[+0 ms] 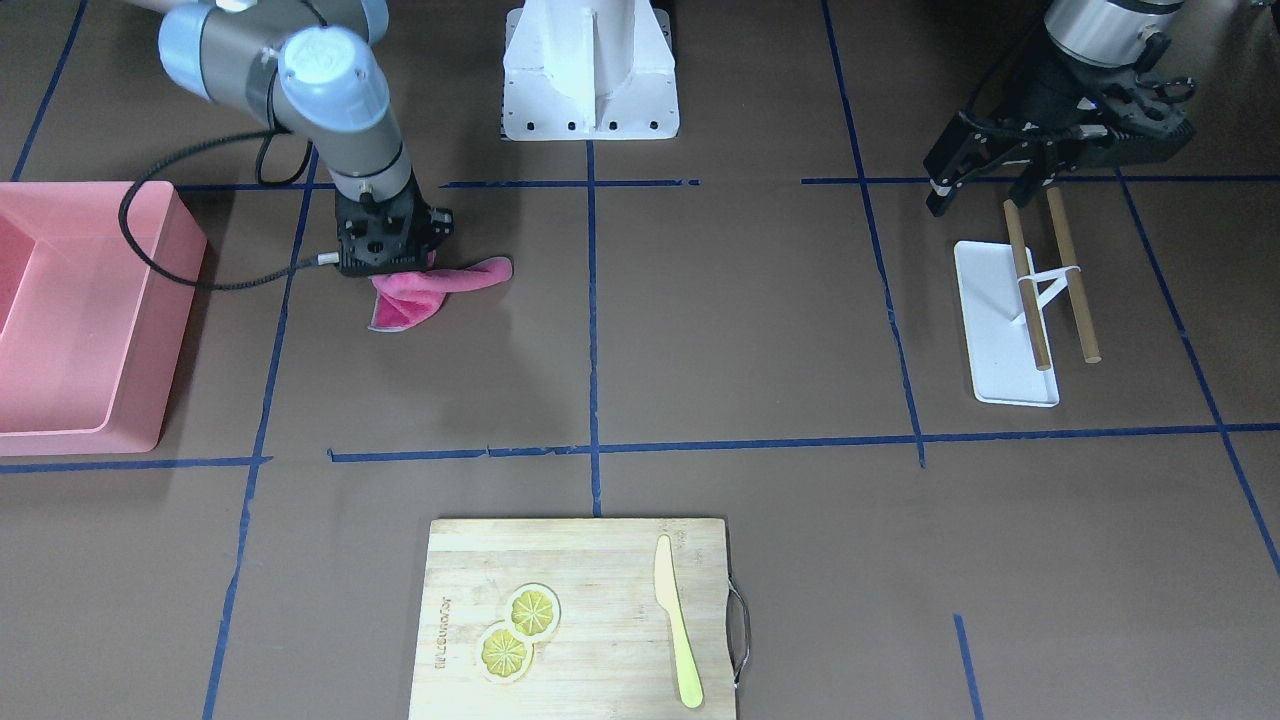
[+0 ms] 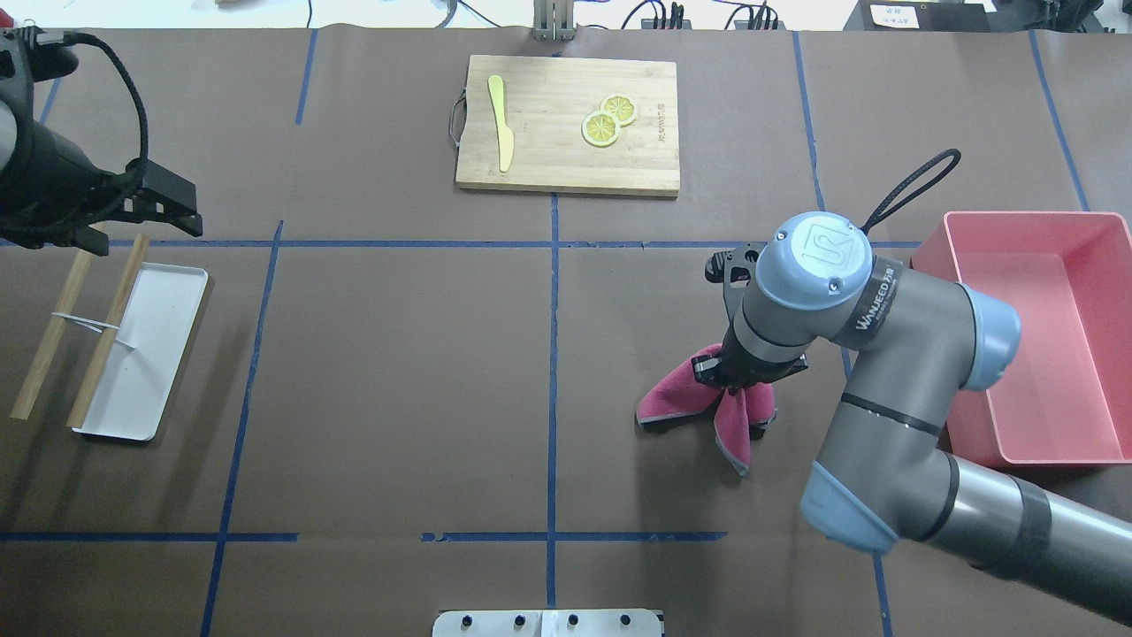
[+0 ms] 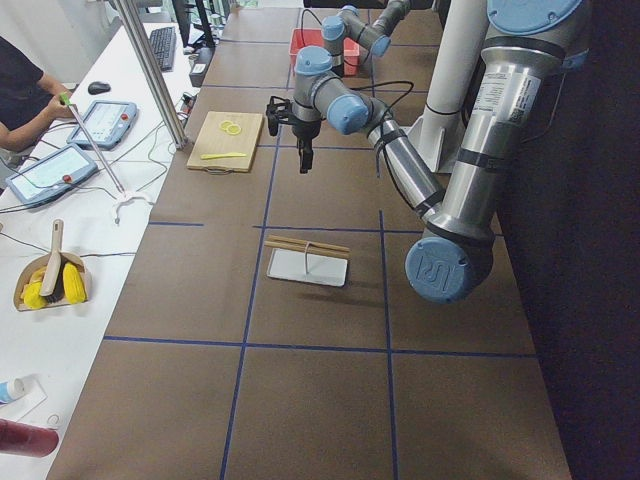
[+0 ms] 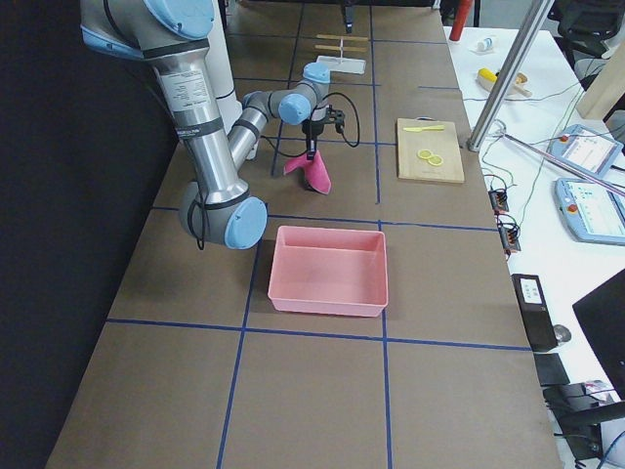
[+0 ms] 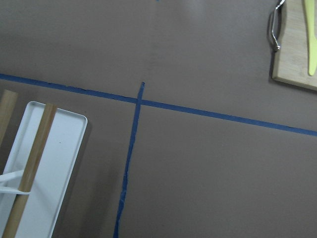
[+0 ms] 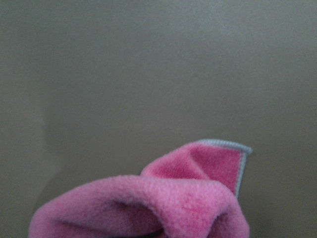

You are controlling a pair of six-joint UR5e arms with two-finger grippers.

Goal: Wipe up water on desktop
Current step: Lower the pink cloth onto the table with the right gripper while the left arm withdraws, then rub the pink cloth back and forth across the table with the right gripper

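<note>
Brown matte worktop point(image 1: 700, 330) shows no discernible water. Right pincer point(image 2: 730, 379) presses gripped pink fleece cloth point(image 2: 676, 400) down, so wiping is apparently underway. Left pincer point(image 1: 985, 190) hangs open.

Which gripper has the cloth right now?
The right gripper, shut on the pink cloth near the pink bin; the left gripper hangs open and empty.

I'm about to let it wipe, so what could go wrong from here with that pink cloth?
One: the pink cloth is bunched in the right pincer, so a stroke may cover only a narrow strip of desktop. Two: the pink bin sits close beside the right arm; a wide sweep might knock it. Three: no water shows in any view, so the stroke may miss it.
</note>
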